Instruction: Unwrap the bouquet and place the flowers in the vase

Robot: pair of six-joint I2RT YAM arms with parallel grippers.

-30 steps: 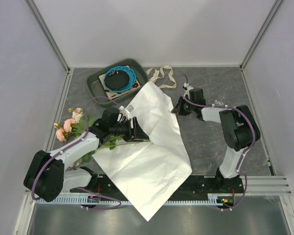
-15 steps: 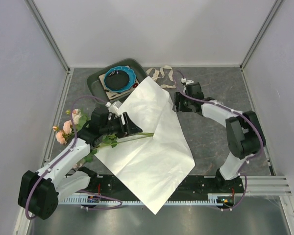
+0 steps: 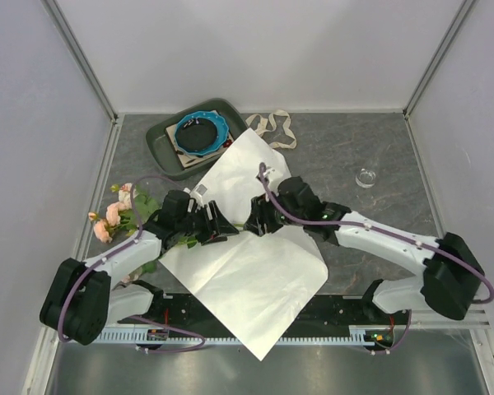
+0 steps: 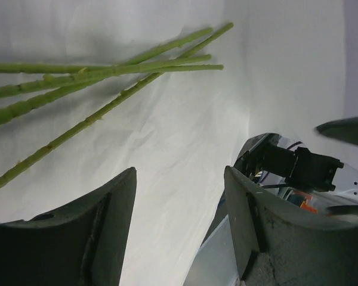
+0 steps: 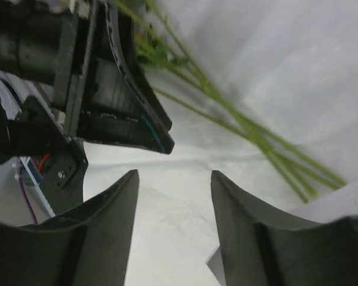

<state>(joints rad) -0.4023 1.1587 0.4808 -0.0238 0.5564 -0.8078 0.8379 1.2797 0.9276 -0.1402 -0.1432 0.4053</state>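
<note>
White wrapping paper (image 3: 247, 280) lies spread across the middle of the worktop (image 3: 357, 262). The left hand (image 3: 221, 224) and right hand (image 3: 259, 217) face each other over it, both released and empty. The flowers (image 3: 119, 210) lie at left, with their stems on the paper. The vase (image 3: 365, 177) stands at right, well apart.

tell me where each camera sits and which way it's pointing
Top: above and behind the arms, looking down on the table, paper, flowers, vase; both arms show.
Left wrist: on the left hand, facing along its fingers at stems on paper.
Right wrist: on the right hand, facing past its fingers at the same stems and the left hand.
Both wrist views share stems and paper.
</note>
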